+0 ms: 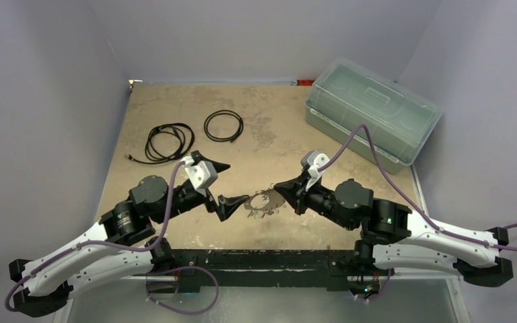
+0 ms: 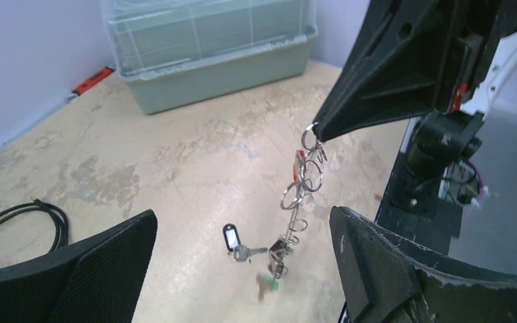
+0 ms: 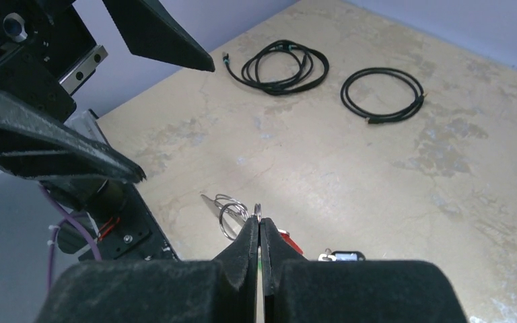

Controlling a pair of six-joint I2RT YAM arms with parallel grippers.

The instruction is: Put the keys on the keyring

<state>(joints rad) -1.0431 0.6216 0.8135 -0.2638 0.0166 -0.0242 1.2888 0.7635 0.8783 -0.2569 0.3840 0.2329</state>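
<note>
Worn tan table (image 1: 276, 114): right jaws pinched together on top of keyring (image 2: 301, 185), keys (image 2: 252, 252) dangling below, just beyond wide-apart left jaws. Two black cable coils (image 1: 169, 142) far left, lidded green bin (image 1: 371, 114) far right.

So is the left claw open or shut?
Open. On the left gripper the black fingers stand far apart, gripping nothing; the right gripper pinches the keyring.

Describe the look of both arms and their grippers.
Both share one build. The left arm and right arm have white shells on their long links, black rounded joint housings and black bases. A purple cable runs along each. The left gripper and right gripper have black wedge-shaped fingers tapering to points, with a white camera block behind them.
</note>
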